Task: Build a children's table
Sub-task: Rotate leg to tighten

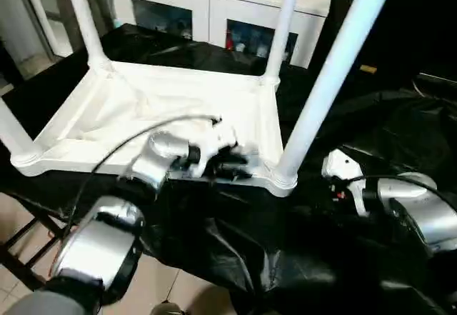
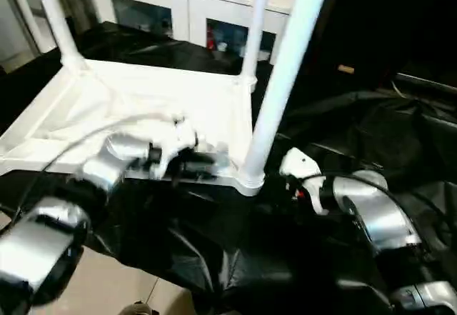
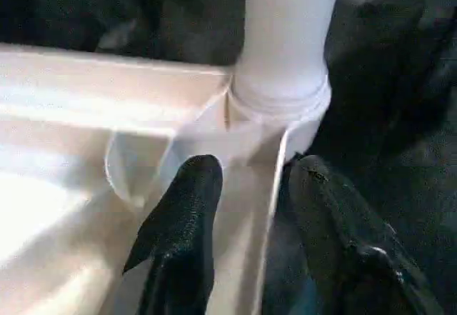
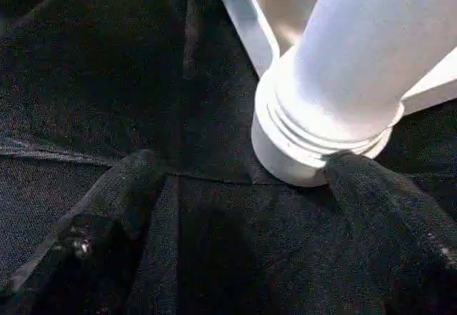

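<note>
Left eye view: the tabletop point(image 1: 164, 115) lies upside down on black sheeting point(image 1: 235, 243), four legs point(image 1: 332, 79) standing up from its corner sockets. Left gripper point(image 3: 246, 176) straddles the near rim beside the near-right socket, fingers point(image 3: 187, 208) apart. Right gripper point(image 4: 243, 179) sits at that same socket, jaws spread wide, one finger point(image 4: 371, 193) touching its base.

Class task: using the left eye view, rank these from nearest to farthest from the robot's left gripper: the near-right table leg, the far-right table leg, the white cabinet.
From the left gripper:
1. Near-right leg, in the corner socket just right of it.
2. Far-right leg, at the tabletop's back corner.
3. White cabinet, behind the table.
</note>
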